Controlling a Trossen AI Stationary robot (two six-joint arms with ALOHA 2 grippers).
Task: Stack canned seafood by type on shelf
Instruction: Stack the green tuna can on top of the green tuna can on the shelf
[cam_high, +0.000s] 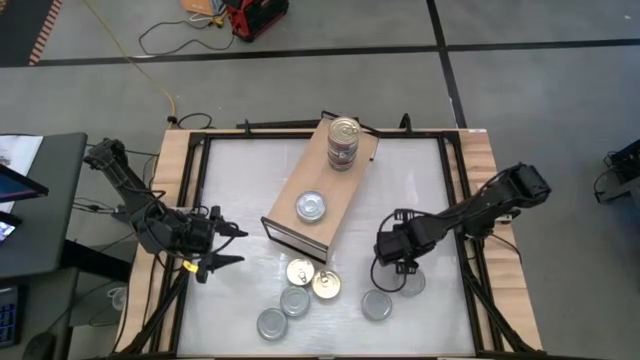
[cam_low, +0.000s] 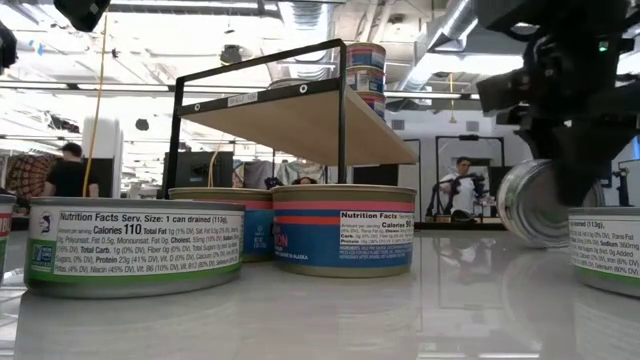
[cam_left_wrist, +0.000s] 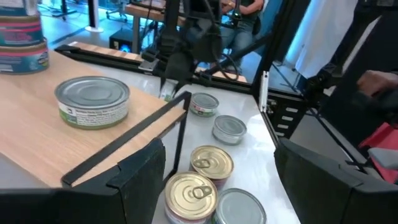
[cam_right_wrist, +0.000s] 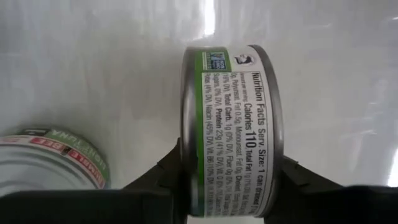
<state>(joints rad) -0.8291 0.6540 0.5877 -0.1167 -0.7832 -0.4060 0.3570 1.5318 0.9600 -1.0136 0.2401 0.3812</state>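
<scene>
From above, the right gripper (cam_high: 405, 262) is near the table's (cam_high: 420, 170) right edge and front, over a green-label tin (cam_high: 411, 283), with another tin (cam_high: 376, 305) just beside. The shelf (cam_high: 325, 185) lies in the middle and carries a stack of tins (cam_high: 343, 143) and a single silver tin (cam_high: 311, 207). The left gripper (cam_high: 222, 246) waits, released, near the left edge.

At table height, the held tin (cam_low: 535, 203) is tilted on its edge, clear of the surface.

The left wrist camera shows five loose tins (cam_left_wrist: 202, 185) beside the shelf.

In the right wrist camera the fingers (cam_right_wrist: 165, 177) grasp the tin (cam_right_wrist: 231, 130) by its rim. I think it may slip or turn, because the hold is narrow.
</scene>
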